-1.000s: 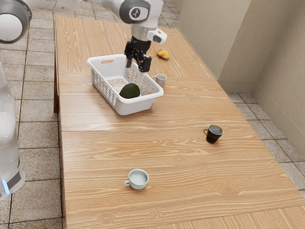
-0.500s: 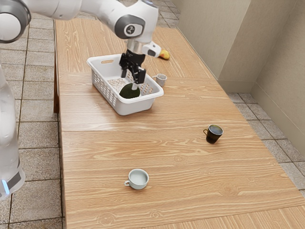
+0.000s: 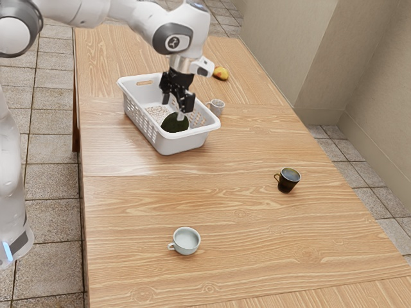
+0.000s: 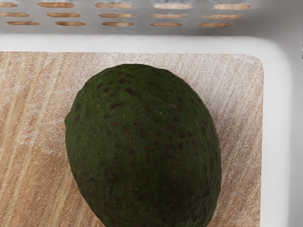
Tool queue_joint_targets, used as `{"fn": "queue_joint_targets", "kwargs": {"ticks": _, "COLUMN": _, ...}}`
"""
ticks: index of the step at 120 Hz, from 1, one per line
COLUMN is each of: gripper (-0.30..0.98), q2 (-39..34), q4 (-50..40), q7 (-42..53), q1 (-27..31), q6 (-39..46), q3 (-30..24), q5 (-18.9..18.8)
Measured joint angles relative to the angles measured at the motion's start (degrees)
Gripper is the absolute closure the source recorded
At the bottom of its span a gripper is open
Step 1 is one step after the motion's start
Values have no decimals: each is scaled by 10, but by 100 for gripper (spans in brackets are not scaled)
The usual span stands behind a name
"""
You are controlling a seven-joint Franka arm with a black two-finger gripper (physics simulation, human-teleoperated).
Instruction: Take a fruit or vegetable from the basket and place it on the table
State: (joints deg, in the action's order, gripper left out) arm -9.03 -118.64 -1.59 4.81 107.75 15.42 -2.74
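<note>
Soft, bright light spreads across the bench (image 3: 244,224) in the exterior view, with a pale sheen near the white basket (image 3: 142,123). Faint shadows sit beneath the cups (image 3: 186,241). In the wrist view, the basket's inner wall falls into grey shade, fine speckled grain covers its floor, and the avocado (image 4: 142,146) darkens toward its lower part.

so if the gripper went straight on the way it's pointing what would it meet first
Most likely the avocado in the basket; the gripper points down at it, though the remaining gap is unclear.
</note>
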Motion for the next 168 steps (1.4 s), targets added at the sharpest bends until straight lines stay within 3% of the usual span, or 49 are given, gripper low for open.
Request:
{"fn": "queue_joint_targets", "kwargs": {"ticks": 147, "gripper": 1, "q2": 80, "q4": -10, "q7": -5, "q1": 2, "q6": 62, "q3": 3, "q5": 14}}
{"fn": "queue_joint_targets", "kwargs": {"ticks": 168, "gripper": 20, "q2": 83, "q4": -10, "q7": -11, "q1": 6, "q6": 64, "q3": 3, "q5": 13}}
